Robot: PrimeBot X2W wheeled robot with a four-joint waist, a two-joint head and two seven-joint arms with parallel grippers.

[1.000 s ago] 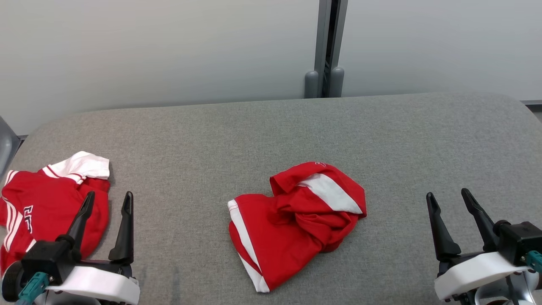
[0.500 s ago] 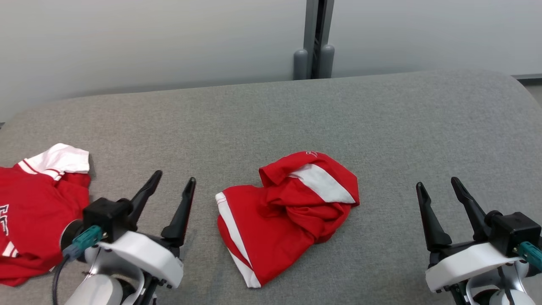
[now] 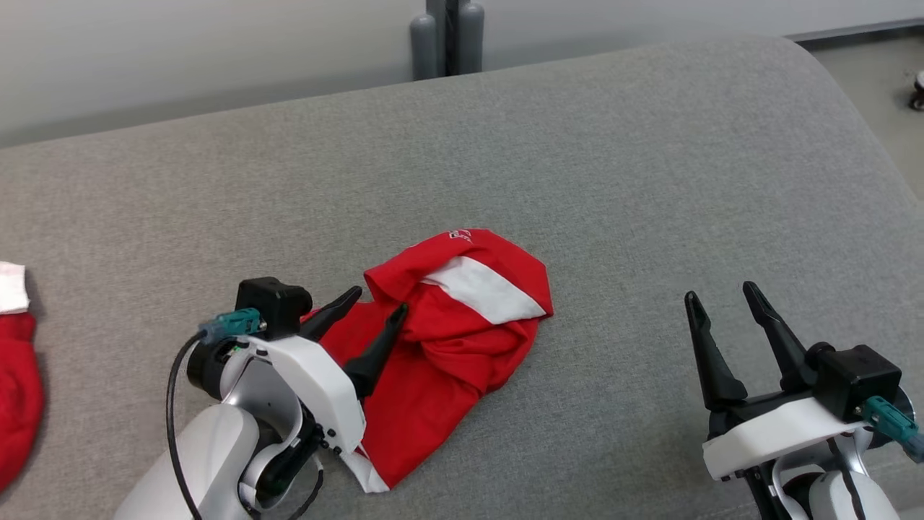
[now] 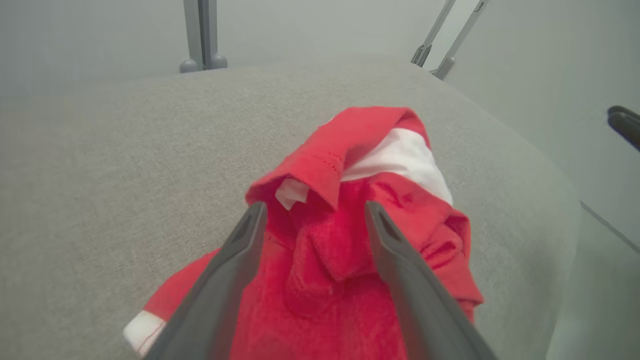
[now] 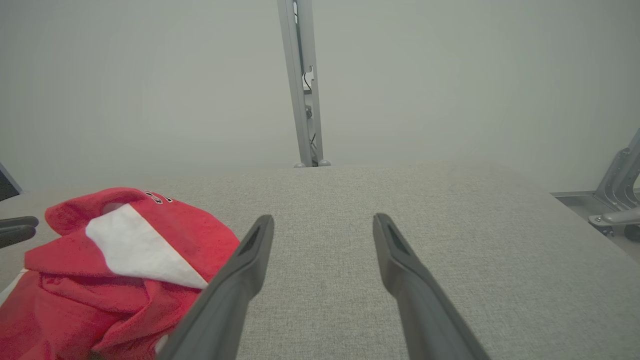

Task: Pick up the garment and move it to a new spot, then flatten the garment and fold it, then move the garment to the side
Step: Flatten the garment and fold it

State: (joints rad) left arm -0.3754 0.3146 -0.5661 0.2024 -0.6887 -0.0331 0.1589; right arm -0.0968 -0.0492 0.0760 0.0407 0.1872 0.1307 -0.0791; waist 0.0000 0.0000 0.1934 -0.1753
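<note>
The garment is a crumpled red piece with white panels, lying in a heap mid-table on the grey cloth. My left gripper hovers over its left half, open, fingers spread above a raised fold. In the left wrist view the garment bunches between the two fingers, with nothing pinched. My right gripper stands open at the lower right, well clear of the cloth. From the right wrist camera the garment lies to the left of the open gripper.
A second red and white garment lies at the table's far left edge. The grey padded table curves away at its right end, with floor beyond. Grey posts stand behind the far edge.
The head camera has turned right and tipped down, shifting the whole picture. My left arm has swung right, from beside the other garment to over the crumpled one. The right gripper has sunk a little and shifted slightly.
</note>
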